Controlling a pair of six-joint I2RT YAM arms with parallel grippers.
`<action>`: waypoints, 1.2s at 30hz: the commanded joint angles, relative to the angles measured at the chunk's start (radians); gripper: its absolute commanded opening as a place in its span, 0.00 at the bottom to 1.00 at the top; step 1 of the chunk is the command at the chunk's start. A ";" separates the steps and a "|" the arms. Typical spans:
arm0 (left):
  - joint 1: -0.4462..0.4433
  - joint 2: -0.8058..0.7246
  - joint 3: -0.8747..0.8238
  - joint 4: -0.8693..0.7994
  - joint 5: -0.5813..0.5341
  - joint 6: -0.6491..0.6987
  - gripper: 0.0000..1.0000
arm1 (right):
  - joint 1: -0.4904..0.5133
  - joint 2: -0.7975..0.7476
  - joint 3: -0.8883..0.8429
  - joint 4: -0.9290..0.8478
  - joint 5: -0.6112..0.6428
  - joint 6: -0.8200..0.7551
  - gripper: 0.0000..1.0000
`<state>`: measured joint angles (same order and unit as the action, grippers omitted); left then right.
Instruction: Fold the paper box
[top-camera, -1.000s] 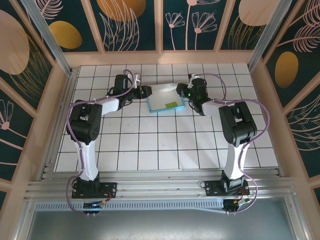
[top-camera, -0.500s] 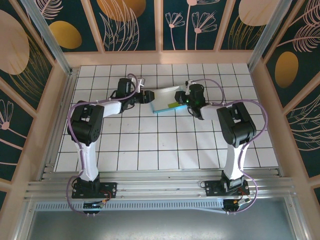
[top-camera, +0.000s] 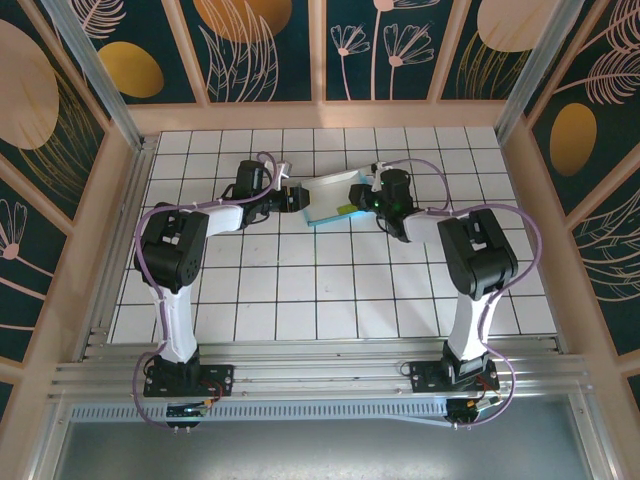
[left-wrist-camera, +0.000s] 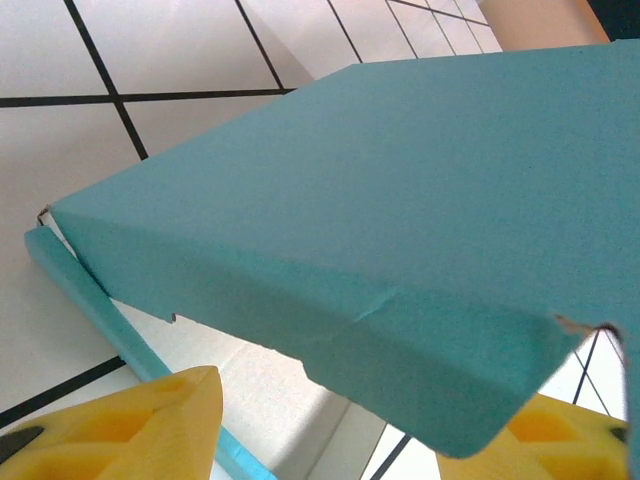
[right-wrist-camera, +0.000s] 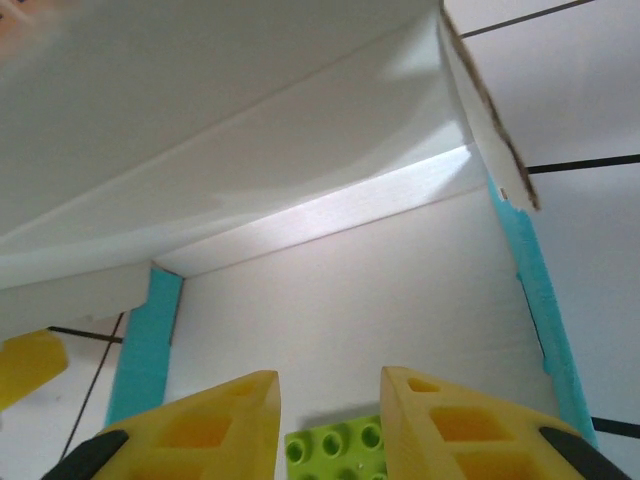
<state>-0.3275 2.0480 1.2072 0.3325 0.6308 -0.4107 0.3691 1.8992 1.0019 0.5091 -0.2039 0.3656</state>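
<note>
The paper box (top-camera: 330, 192), half open, is placed far on the table (top-camera: 300, 290) between the grippers. The left gripper (left-wrist-camera: 375, 392) is spread open at its lid (left-wrist-camera: 400, 200), one finger (left-wrist-camera: 565, 440) partly hidden. Whether the right gripper (right-wrist-camera: 325, 385) is closed on the cut-off green brick (right-wrist-camera: 330, 455) cannot be told.

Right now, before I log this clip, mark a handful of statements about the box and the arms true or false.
1. The paper box is turquoise outside and white inside. True.
2. It lies by the arm bases at the near edge. False: it lies on the far half of the table.
3. A green studded brick shows between the right gripper's yellow fingers. True.
4. The left gripper's jaws are clamped fully shut. False: its fingers stand well apart.
</note>
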 joint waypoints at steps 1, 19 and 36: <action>-0.005 -0.028 0.039 -0.023 0.020 0.027 0.56 | -0.034 -0.077 -0.035 0.015 -0.096 0.059 0.36; -0.008 -0.014 0.053 -0.027 0.027 0.021 0.56 | -0.148 -0.511 -0.170 -0.080 -0.311 0.129 0.44; -0.008 -0.017 0.037 -0.009 0.029 0.015 0.56 | -0.003 -0.001 0.716 -0.735 -0.166 -0.146 0.38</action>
<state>-0.3279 2.0480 1.2530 0.3080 0.6315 -0.4072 0.3389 1.8133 1.6135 -0.1028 -0.3603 0.2813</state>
